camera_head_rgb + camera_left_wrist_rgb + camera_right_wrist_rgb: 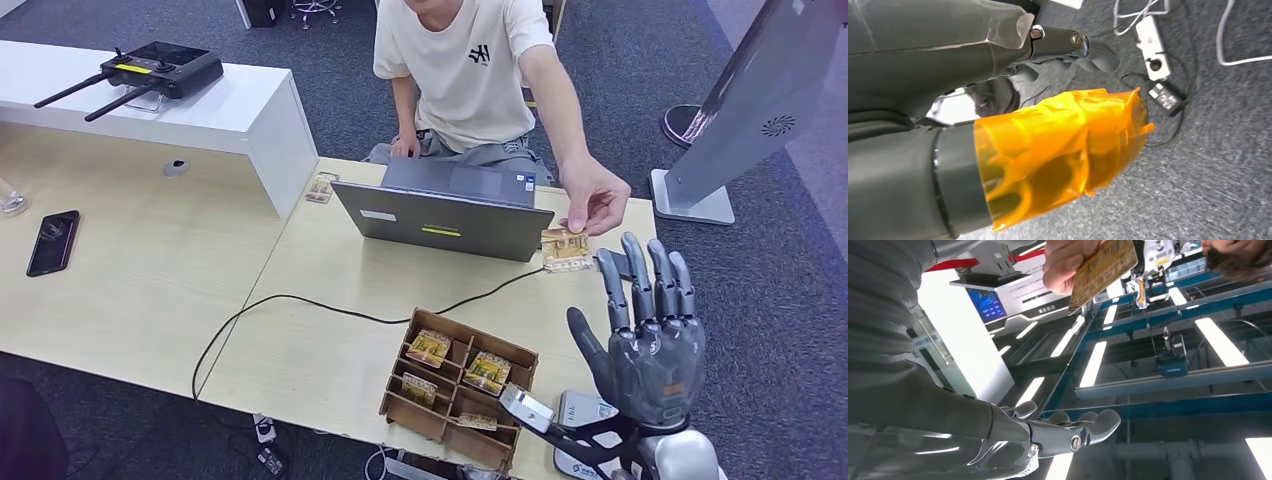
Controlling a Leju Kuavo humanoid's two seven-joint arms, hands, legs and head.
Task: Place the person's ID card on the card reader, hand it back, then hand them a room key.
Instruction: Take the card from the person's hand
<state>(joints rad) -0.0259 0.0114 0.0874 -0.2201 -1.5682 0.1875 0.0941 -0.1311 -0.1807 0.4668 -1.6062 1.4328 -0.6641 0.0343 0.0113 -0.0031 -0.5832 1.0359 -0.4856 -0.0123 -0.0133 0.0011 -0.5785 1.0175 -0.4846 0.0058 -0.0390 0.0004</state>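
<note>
A person's hand point(592, 200) holds a tan ID card point(566, 248) just above the table's far right corner, beside the laptop. My right hand point(645, 335) is raised in front of it with fingers spread and straight, holding nothing, a short way below the card. From the right wrist view, my right hand point(1068, 435) lies flat and empty while the person's fingers point(1065, 265) grip the card point(1103, 267) above it. A white card reader point(583, 410) lies on the table under my right wrist. A brown compartment box point(400, 400) holds several room key cards point(429, 348). My left hand point(1073, 47) hangs over the floor, empty.
An open grey laptop point(445, 215) stands mid-table with a black cable point(300, 305) running from it. A loose card point(321, 188) lies by the white shelf, which carries a black controller point(150, 72). A phone point(53, 242) lies far left. A kiosk base point(690, 200) stands right.
</note>
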